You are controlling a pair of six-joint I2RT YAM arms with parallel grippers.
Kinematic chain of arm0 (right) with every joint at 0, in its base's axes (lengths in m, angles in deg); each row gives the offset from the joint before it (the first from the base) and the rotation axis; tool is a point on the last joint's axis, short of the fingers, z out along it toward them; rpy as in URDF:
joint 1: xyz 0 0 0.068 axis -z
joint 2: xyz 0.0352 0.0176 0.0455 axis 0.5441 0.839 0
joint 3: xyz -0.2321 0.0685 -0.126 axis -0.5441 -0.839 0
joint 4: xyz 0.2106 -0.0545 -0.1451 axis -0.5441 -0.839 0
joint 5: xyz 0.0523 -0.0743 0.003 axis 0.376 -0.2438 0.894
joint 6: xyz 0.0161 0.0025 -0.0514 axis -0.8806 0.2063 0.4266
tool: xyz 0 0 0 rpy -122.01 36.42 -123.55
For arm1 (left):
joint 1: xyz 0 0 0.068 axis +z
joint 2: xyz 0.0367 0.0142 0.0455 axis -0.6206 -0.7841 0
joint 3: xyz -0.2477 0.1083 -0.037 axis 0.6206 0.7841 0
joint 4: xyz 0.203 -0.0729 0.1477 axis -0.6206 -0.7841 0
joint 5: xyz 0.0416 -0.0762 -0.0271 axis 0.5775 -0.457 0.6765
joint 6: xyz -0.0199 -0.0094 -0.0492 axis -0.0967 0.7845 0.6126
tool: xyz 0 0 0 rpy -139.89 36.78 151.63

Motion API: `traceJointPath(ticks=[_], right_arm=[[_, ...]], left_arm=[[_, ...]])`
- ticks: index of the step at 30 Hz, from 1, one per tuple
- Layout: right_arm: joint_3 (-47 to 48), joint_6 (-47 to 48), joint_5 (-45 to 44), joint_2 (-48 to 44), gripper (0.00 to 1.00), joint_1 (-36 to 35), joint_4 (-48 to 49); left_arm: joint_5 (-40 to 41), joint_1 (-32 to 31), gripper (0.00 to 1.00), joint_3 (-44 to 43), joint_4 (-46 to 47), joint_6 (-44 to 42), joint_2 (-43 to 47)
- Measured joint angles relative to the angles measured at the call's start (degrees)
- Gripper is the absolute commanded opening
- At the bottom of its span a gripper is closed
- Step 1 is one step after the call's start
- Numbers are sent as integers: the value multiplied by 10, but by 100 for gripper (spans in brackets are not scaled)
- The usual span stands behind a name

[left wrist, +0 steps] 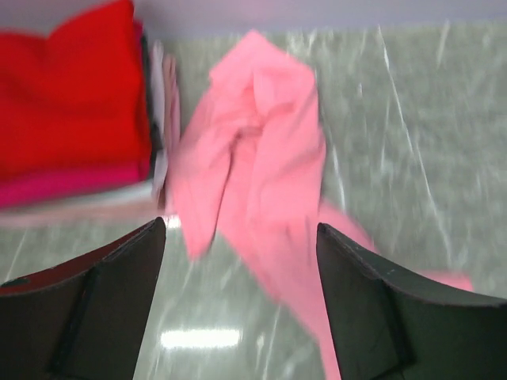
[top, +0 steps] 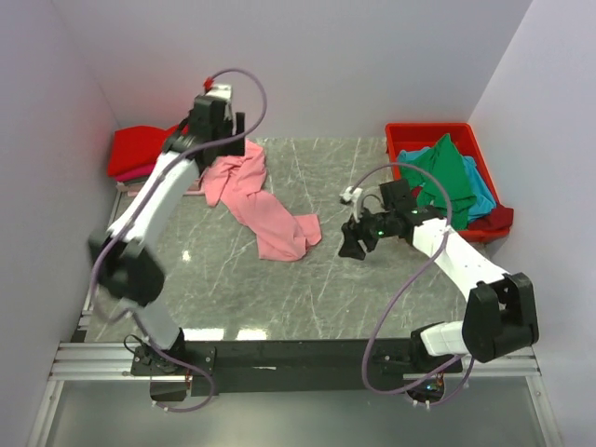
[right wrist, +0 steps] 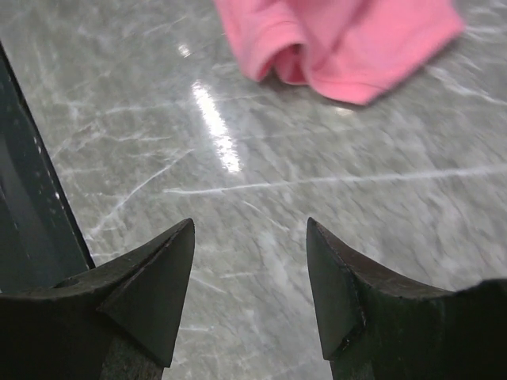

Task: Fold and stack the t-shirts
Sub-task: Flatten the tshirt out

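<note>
A light pink t-shirt (top: 265,200) lies crumpled in a long strip on the marble table (top: 223,279). My left gripper (top: 235,135) hangs open above its far end, nothing between the fingers; in the left wrist view the pink t-shirt (left wrist: 253,158) lies below the open left gripper (left wrist: 242,237). My right gripper (top: 354,244) stands open over bare table just right of the shirt's near end. In the right wrist view the pink t-shirt (right wrist: 341,39) lies ahead of the right gripper (right wrist: 249,229). Folded red and magenta t-shirts (top: 135,154) are stacked at the far left.
A red plastic bin (top: 402,135) at the far right holds a green t-shirt (top: 447,172), a teal-blue one (top: 480,191) and a maroon one (top: 498,219). The folded stack (left wrist: 71,103) sits just left of the pink shirt. Walls close in the left, back and right.
</note>
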Motion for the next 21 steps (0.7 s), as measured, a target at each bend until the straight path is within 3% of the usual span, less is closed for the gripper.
traceJointPath(ticks=[7,11,15,21], right_arm=[[1,2,-113,51,62,-157,65],[66,-46,-198,153,57,-197,89],[125,-88,-255,230,57,-204,113],[171,-137,-278,275,51,-217,106]], left_arm=[[-47,0,80,334,56,58,358],[-49,0,80,468,67,93,489],[-48,1,81,552,55,120,569],[-53,1,80,578,57,148,648]])
